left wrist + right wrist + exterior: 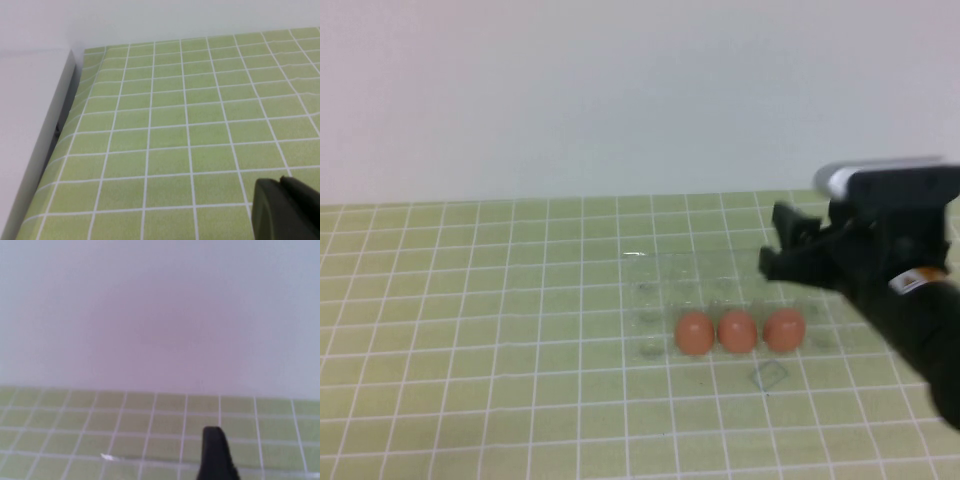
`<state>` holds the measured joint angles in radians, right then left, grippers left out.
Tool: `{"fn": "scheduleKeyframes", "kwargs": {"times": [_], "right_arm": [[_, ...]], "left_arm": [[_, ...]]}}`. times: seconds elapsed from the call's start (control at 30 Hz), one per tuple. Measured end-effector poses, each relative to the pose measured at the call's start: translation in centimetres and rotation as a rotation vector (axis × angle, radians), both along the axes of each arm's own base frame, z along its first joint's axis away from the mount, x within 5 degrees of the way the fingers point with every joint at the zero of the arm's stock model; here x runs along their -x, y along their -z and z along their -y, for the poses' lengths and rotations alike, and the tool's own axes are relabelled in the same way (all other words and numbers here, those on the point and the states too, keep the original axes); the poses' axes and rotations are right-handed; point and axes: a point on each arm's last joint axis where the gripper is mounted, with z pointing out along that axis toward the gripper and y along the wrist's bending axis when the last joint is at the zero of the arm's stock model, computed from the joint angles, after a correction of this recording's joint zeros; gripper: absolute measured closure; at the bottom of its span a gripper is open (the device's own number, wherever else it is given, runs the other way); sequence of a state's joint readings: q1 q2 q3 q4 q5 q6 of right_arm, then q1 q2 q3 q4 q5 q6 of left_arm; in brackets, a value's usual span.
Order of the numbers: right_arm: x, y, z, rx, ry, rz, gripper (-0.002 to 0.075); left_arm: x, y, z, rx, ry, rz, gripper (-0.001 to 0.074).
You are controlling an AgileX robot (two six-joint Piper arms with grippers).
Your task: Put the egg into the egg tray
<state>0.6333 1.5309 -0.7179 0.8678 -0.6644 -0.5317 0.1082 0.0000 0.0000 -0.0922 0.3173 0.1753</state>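
Three reddish-brown eggs sit side by side in the near row of the clear egg tray (720,287): a left one (695,333), a middle one (737,330) and a right one (784,329). They look alike, so I cannot tell which one is the task's egg. My right gripper (777,240) hangs above and behind the right egg, open, with nothing between its fingers. In the right wrist view one black finger (215,452) shows over the green mat, and no egg shows there. My left gripper (281,182) is shut and empty over bare mat, outside the high view.
A green mat (470,300) with a white grid covers the table, and a plain white wall stands behind it. A white panel (30,130) borders the mat's edge in the left wrist view. A small clear square outline (768,375) lies in front of the tray.
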Motion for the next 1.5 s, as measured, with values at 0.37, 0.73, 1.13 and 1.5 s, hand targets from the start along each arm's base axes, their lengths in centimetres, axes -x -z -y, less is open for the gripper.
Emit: {"fn": "scheduleKeyframes", "kwargs": {"times": [0.37, 0.73, 1.13, 1.5], "right_arm": [[6.0, -10.6, 3.5, -0.119, -0.108, 0.306, 0.0682], [12.0, -12.1, 6.7, 0.004, -0.207, 0.552, 0.0727], [15.2, -6.3, 8.6, 0.074, -0.267, 0.466, 0.0727], [17.6, -6.7, 10.6, 0.147, -0.271, 0.480, 0.0727]], "left_arm": [[0.0, 0.0, 0.0, 0.000, 0.000, 0.000, 0.0736], [0.0, 0.0, 0.0, 0.000, 0.000, 0.000, 0.0736], [0.0, 0.0, 0.0, 0.000, 0.000, 0.000, 0.0736], [0.0, 0.0, 0.0, 0.000, 0.000, 0.000, 0.0736]]}}
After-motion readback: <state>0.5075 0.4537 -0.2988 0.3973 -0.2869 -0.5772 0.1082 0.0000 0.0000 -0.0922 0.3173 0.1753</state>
